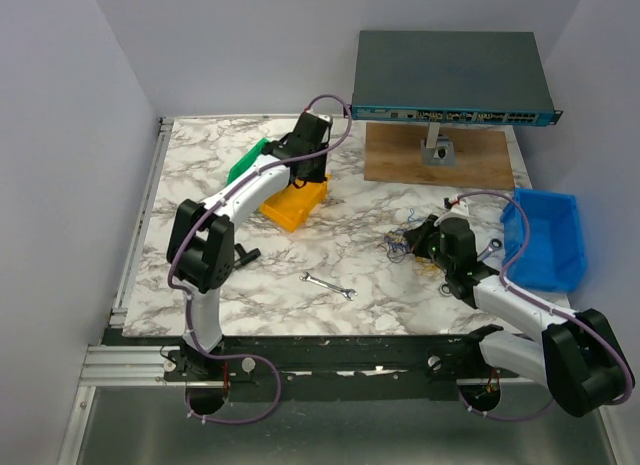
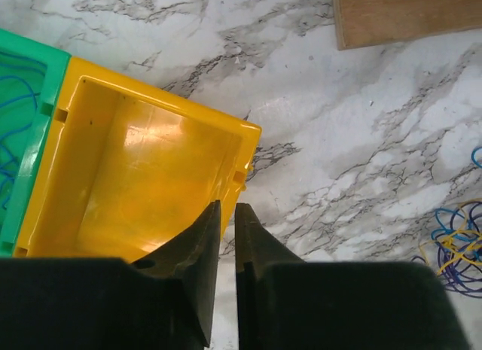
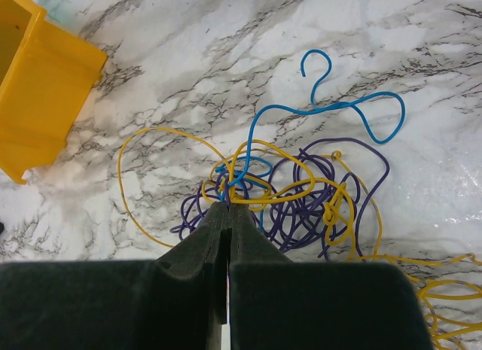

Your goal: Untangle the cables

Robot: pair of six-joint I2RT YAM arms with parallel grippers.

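Observation:
The cables (image 3: 301, 207) are a small tangle of thin yellow, blue and purple wires on the marble table; they also show in the top view (image 1: 398, 243) and at the right edge of the left wrist view (image 2: 456, 248). My right gripper (image 3: 229, 205) is shut, and its tips pinch wires at the near edge of the tangle; in the top view it (image 1: 420, 235) sits just right of the bunch. My left gripper (image 2: 228, 207) hovers over the right side of a yellow bin (image 2: 143, 177), with its jaws almost together and nothing between them.
A green bin (image 2: 45, 79) with a blue wire inside touches the yellow bin (image 1: 295, 200). A blue bin (image 1: 545, 235) stands at the right. A wrench (image 1: 328, 285) lies near the front. A network switch (image 1: 450, 80) stands on a wooden board (image 1: 440, 155) at the back.

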